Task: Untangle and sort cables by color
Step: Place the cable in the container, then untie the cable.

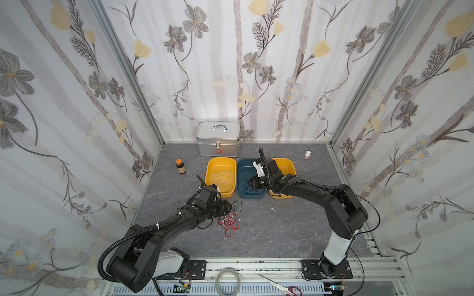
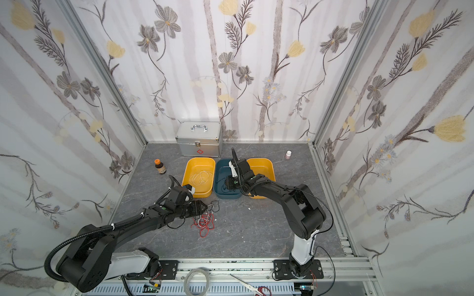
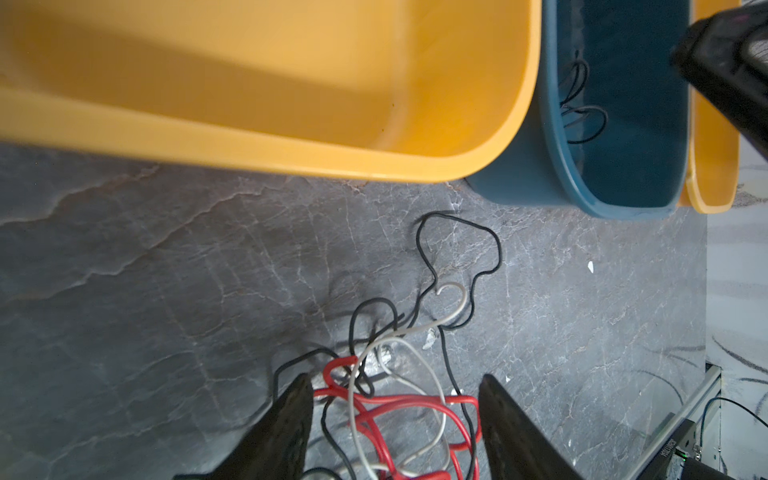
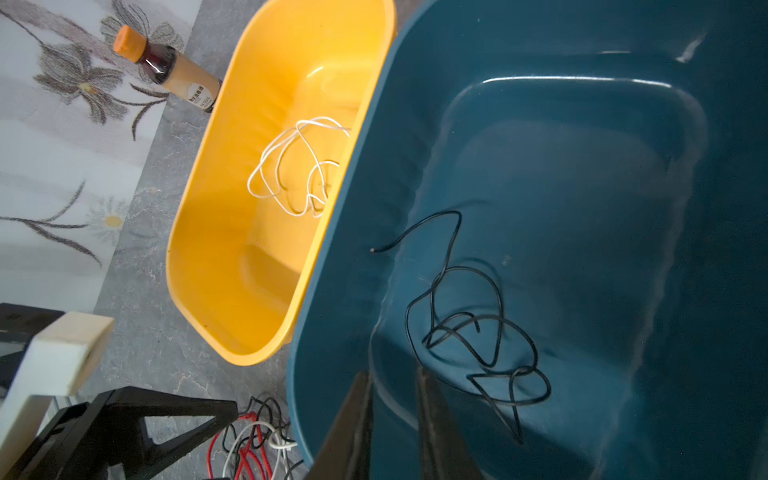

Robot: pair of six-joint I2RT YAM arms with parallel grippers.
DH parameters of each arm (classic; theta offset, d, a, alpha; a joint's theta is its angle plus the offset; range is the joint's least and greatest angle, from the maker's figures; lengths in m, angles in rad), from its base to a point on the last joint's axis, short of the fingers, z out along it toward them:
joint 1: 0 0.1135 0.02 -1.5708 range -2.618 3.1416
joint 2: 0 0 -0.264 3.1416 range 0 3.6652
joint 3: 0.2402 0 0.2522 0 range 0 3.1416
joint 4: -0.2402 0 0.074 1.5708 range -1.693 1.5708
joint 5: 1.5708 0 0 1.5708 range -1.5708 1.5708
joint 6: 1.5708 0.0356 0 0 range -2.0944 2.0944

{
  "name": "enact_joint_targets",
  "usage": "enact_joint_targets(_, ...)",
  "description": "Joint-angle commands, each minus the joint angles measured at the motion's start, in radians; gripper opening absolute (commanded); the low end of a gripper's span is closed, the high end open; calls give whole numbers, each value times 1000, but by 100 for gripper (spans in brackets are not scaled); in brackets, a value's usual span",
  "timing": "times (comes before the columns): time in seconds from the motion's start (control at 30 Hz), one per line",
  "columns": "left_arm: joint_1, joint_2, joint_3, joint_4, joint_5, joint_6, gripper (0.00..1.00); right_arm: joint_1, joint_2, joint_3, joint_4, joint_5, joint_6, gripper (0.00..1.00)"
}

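Observation:
A tangle of red, black and white cables (image 1: 229, 221) (image 2: 205, 221) lies on the grey table in front of the bins. My left gripper (image 3: 395, 384) (image 1: 231, 208) hangs open just over it; red and white loops show between its fingers, which pinch nothing. One white cable (image 4: 298, 166) (image 1: 222, 177) sits coiled in the left yellow bin (image 1: 213, 164). A black cable (image 4: 471, 328) lies loose in the blue bin (image 4: 582, 124) (image 1: 246, 164). My right gripper (image 4: 395, 376) (image 1: 250, 184) is above that bin, jaws a little apart, empty, beside the black cable.
A second yellow bin (image 1: 289, 166) stands right of the blue one, partly under my right arm. An aluminium case (image 1: 218, 140) is at the back, a brown bottle (image 1: 181, 167) at the left, a small white bottle (image 1: 307, 154) at the right. Tape ring (image 1: 228, 280) and scissors (image 1: 279, 285) lie on the front rail.

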Motion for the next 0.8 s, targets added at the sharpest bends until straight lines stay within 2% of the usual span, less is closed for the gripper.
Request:
enact_joint_targets(0.0,1,-3,-1,15,-5,10,65,-1,-34,-9,16,-7,-7,23)
enact_joint_targets(0.27,0,-10,-1,11,13,9,65,24,-144,-87,52,-44,-17,27)
enact_joint_targets(0.47,1,-9,3,-18,32,14,65,112,-205,-181,60,-28,-15,30)
enact_joint_targets(0.53,1,-10,2,-40,36,18,65,163,-220,-223,89,-28,8,33)
enact_joint_targets(0.77,-17,-68,-2,-153,-2,4,63,241,-159,-279,197,-61,76,36)
